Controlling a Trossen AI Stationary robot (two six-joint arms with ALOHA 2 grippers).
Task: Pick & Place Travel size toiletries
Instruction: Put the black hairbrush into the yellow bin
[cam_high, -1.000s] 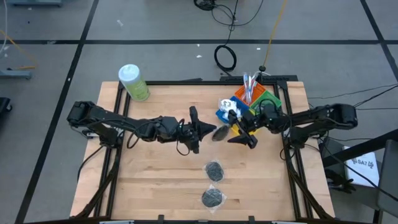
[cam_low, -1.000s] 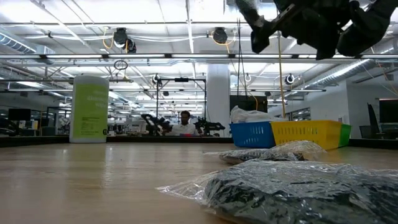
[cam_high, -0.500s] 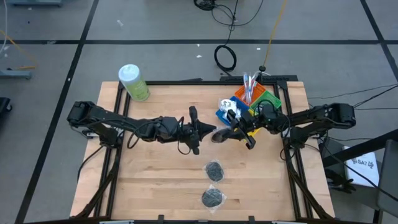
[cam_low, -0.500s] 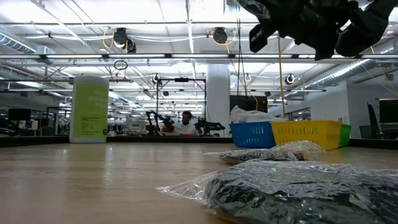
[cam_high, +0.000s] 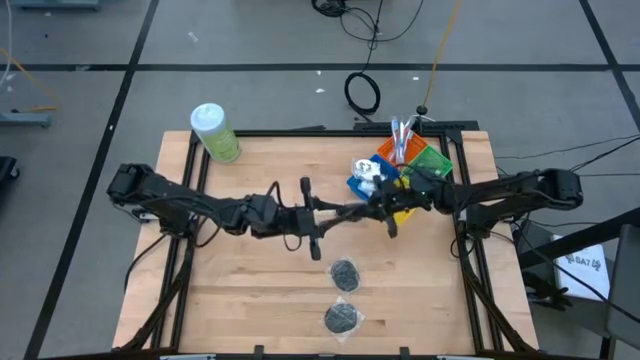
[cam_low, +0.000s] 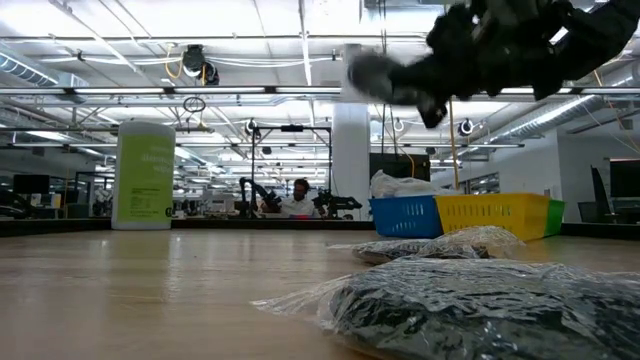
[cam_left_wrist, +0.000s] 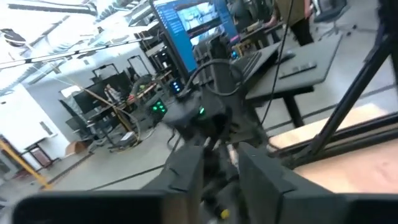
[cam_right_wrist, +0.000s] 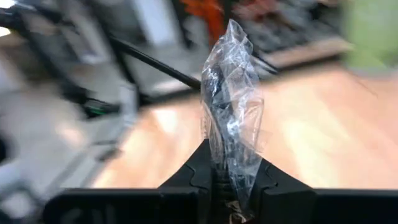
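A black disc in a clear bag (cam_high: 352, 210) (cam_right_wrist: 230, 93) hangs above the table's middle, between my two grippers. My right gripper (cam_high: 373, 208) (cam_right_wrist: 227, 180) comes from the right and is shut on it. My left gripper (cam_high: 333, 211) (cam_left_wrist: 221, 177) faces it from the left, with a gap between its fingers. Two more bagged black discs (cam_high: 345, 273) (cam_high: 343, 317) lie flat on the table nearer the front edge. In the low view the held bag (cam_low: 370, 72) shows blurred, high above the table. My right gripper pinches one end of the clear bag (cam_right_wrist: 231, 171) between its two fingers, coming about level from the table's right. The bag, with the dark disc inside, sticks out past the fingertips and is lifted clear of the table. My left gripper: I cannot tell whether its fingers touch the bag.
A bin with blue, yellow, green and orange compartments (cam_high: 432, 160) stands at the back right, holding toothbrushes (cam_high: 400, 130) and a white bag. A big green bottle with a white cap (cam_high: 215, 132) stands at the back left. Bare wood lies at the front left.
My right gripper has shut on the bagged disc and moved slightly toward the table's left edge. My left gripper has turned and started to open. The bag stays lifted clear between the two.
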